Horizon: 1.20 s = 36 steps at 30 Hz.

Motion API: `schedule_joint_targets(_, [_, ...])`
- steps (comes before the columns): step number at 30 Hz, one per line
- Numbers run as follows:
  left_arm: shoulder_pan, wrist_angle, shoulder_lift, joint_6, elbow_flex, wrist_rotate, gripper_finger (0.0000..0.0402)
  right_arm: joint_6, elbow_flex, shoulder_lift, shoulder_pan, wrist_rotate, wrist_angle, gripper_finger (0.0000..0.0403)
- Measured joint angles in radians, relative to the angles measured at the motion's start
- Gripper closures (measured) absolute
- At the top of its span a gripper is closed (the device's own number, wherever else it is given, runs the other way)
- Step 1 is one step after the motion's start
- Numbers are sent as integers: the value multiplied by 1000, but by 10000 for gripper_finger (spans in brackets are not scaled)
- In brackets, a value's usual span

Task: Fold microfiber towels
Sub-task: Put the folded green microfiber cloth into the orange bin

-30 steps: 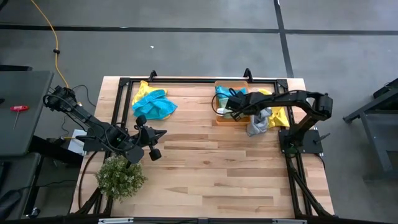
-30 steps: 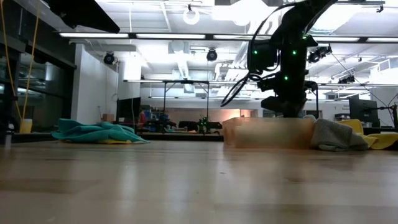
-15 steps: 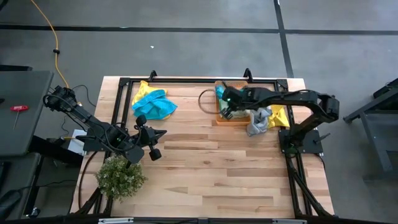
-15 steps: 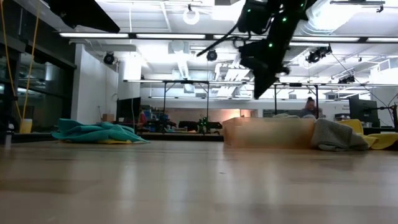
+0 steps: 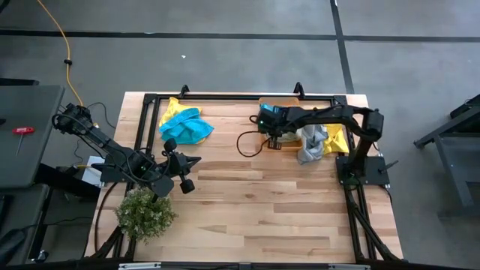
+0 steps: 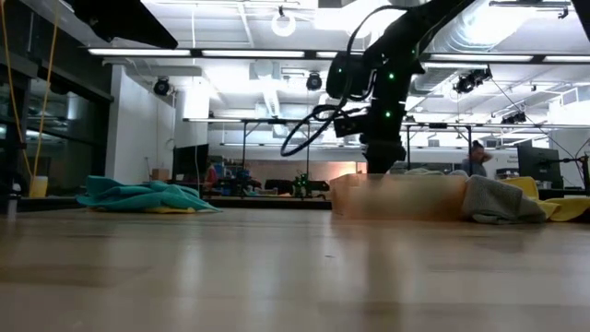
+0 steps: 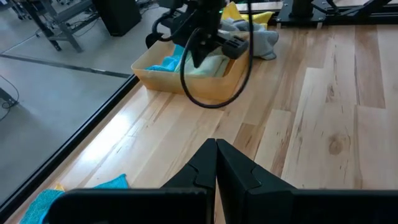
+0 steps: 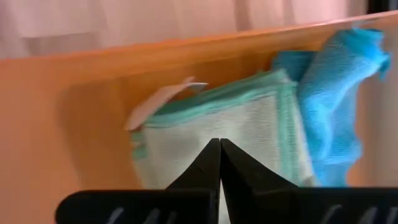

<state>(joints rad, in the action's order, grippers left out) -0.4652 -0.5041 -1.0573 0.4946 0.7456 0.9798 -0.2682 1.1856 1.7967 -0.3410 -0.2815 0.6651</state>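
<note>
Towels in bin, both grippers shut

Towels: light green towel (image 8: pixel 217 130) and blue towel (image 8: pixel 336 81) lay inside orange bin (image 5: pixel 289 145), far right on table (image 5: pixel 255 217). Grey towel (image 5: pixel 312 146) hung over bin's side. Teal pile (image 5: pixel 184 126) sat far left. Right gripper (image 5: pixel 271 129) hovered over bin, fingers together, empty. Left gripper (image 5: pixel 193 163) waited closed near plant (image 5: pixel 145 212).
</note>
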Motion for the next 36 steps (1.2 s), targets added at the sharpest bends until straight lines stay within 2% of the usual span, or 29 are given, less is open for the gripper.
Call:
schedule_joint_targets(11, [0, -2, 0, 0, 0, -4, 401, -57, 5, 71, -46, 1, 27, 403])
schedule_joint_targets(16, [0, -5, 0, -3, 0, -4, 401, -96, 10, 111, -44, 57, 25, 403])
schedule_joint_targets(30, [0, -7, 0, -9, 0, -4, 402, -21, 4, 107, -45, 224, -267, 403])
schedule_joint_targets(34, [0, -8, 0, -11, 0, -4, 402, -17, 4, 107, -45, 224, -291, 403])
schedule_joint_targets(36, [0, -8, 0, -10, 0, -4, 401, -21, 4, 105, -44, 182, -291, 403])
